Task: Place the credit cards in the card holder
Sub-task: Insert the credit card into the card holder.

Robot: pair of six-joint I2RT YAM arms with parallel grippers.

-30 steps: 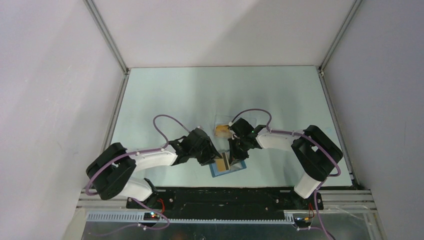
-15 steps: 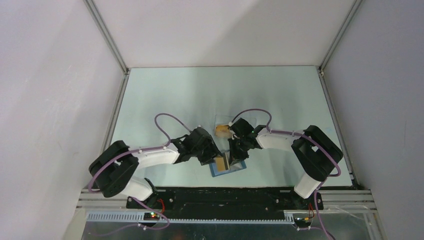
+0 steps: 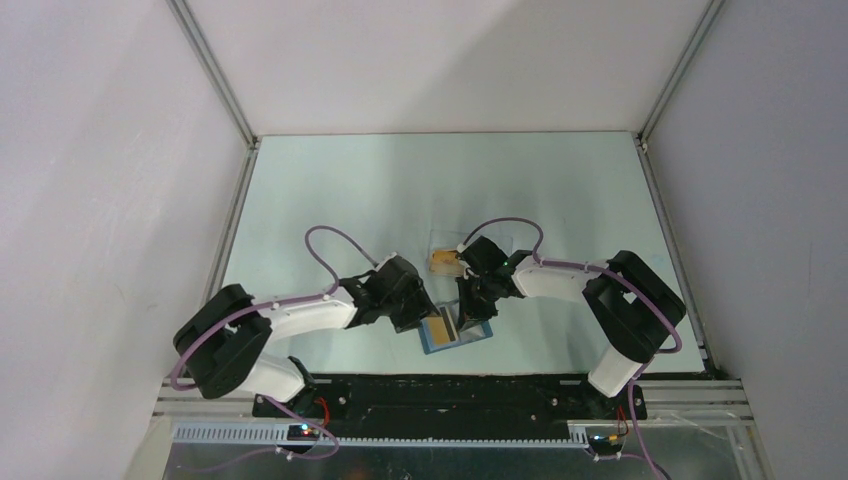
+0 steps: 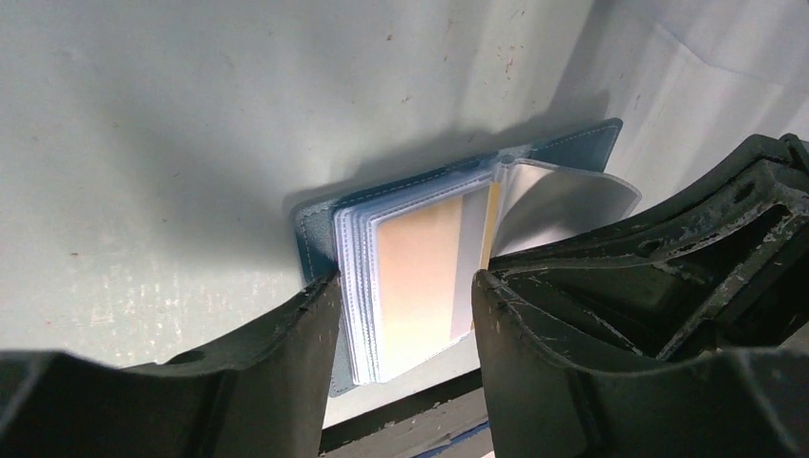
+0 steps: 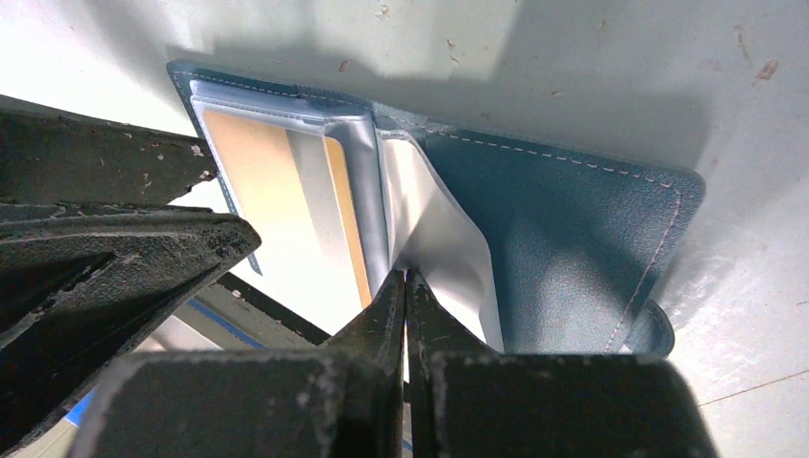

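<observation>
Seeing my left gripper half open, empty, astride the card holder; right gripper closed tight at its clear sleeve.

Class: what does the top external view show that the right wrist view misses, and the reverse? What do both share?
Only top external: whole left arm, whole right arm, another orange card farther back. Only right wrist: the clasp tab and the right gripper's shut tips at a raised clear sleeve. Both: the open blue card holder, an orange-gold card sleeved inside.
</observation>
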